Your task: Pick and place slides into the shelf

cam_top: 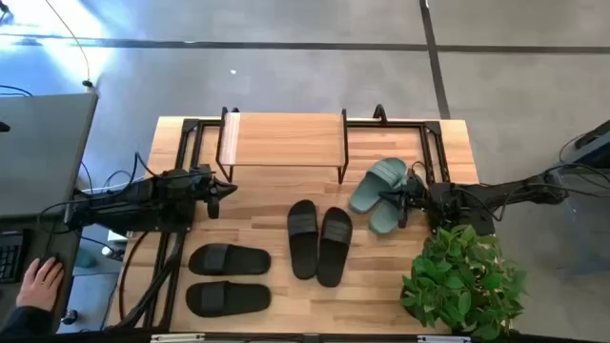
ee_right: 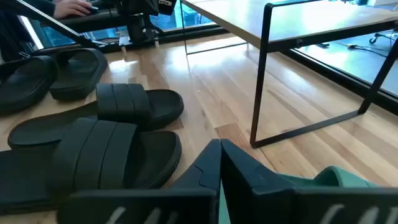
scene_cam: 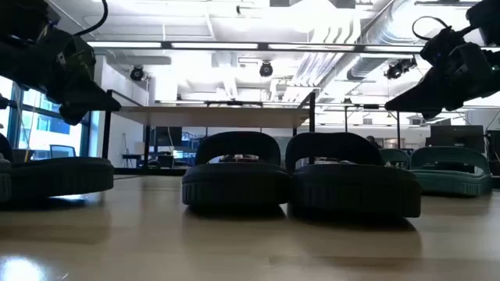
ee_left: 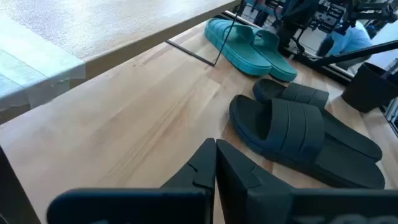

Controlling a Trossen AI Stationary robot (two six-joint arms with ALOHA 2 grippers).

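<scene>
The shelf (cam_top: pixel 283 141) stands at the table's far edge, its light board on thin black legs (ee_right: pixel 261 81). One black pair of slides (cam_top: pixel 319 243) lies soles down at mid-table, another (cam_top: pixel 229 278) near the front left. The sage-green pair (cam_top: pixel 379 193) lies right of the shelf. My left gripper (cam_top: pixel 227 191) is shut and hovers left of the shelf, above bare table. My right gripper (cam_top: pixel 396 202) is shut and hangs over the green slides' near side, raised off them in the low view (scene_cam: pixel 391 105).
A potted plant (cam_top: pixel 462 276) fills the table's front right corner. A black frame (cam_top: pixel 186 143) and cables line the left side. A person's hand (cam_top: pixel 40 281) rests on a desk beyond the left edge. Bare wood lies between the shelf and the black slides.
</scene>
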